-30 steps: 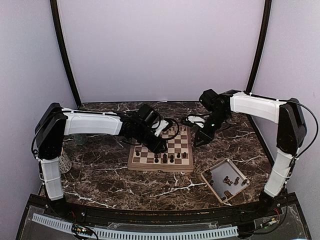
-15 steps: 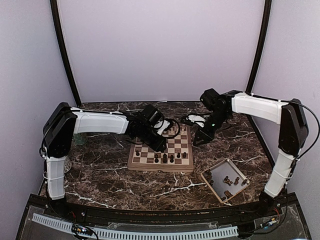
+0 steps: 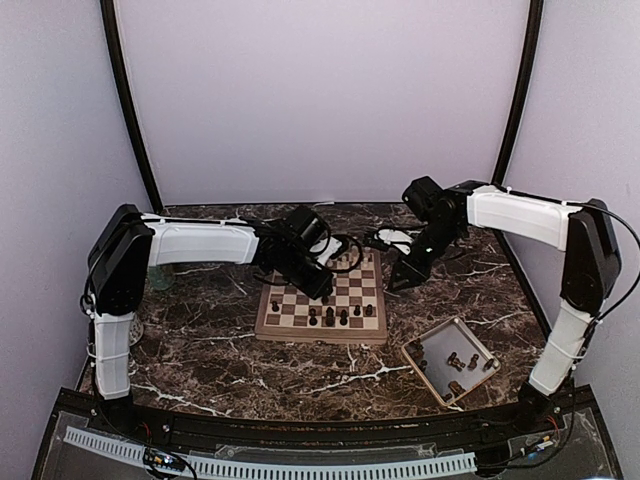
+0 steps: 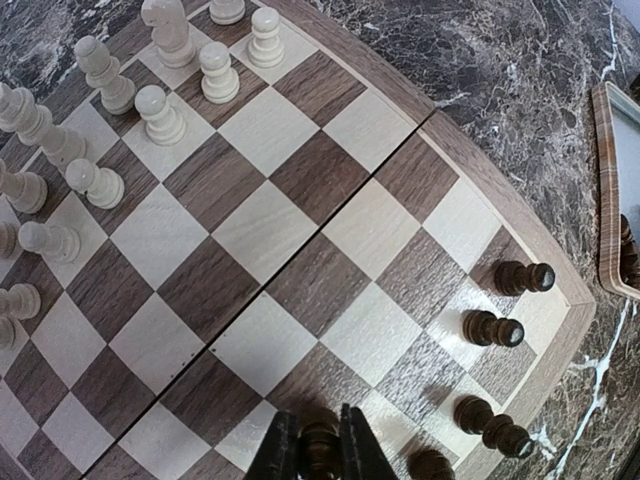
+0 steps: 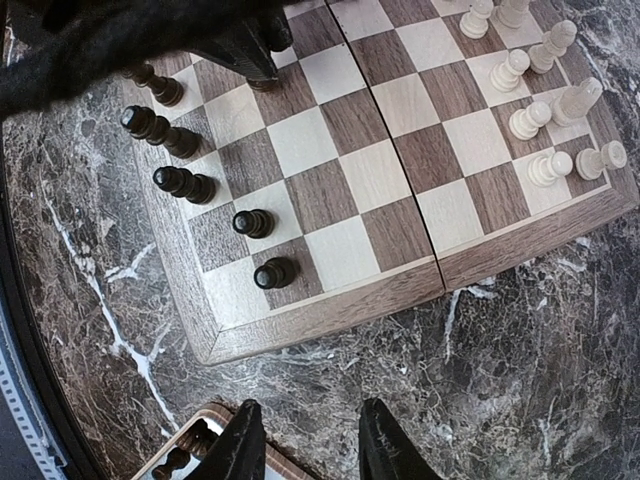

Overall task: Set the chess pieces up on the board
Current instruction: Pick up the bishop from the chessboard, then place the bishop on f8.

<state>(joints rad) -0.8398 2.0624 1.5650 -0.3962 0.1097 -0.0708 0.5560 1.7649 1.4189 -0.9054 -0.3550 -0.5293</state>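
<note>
Few dark brown wooden chessmen (image 3: 455,360) lie in shallow beige tray (image 3: 423,378), near-right of checkered wooden chessboard (image 3: 300,336). Left end effector (image 4: 320,455) clamps upright dark chessman (image 4: 320,438) at board's near rows. Right end effector (image 5: 305,445) open, empty, beside board's right edge, nearer tray.

Rests on a dark, white-veined marble tabletop (image 3: 200,370). Includes a shallow square tan tray (image 3: 423,377) at front right, turned at an angle. Shows pale cream chessmen (image 4: 160,113) upright, grouped in two rows. Adds a clear glass-like object (image 3: 129,327) at the left edge. Backs onto plain lilac walls (image 3: 320,100) with black corner posts (image 3: 125,100).
</note>
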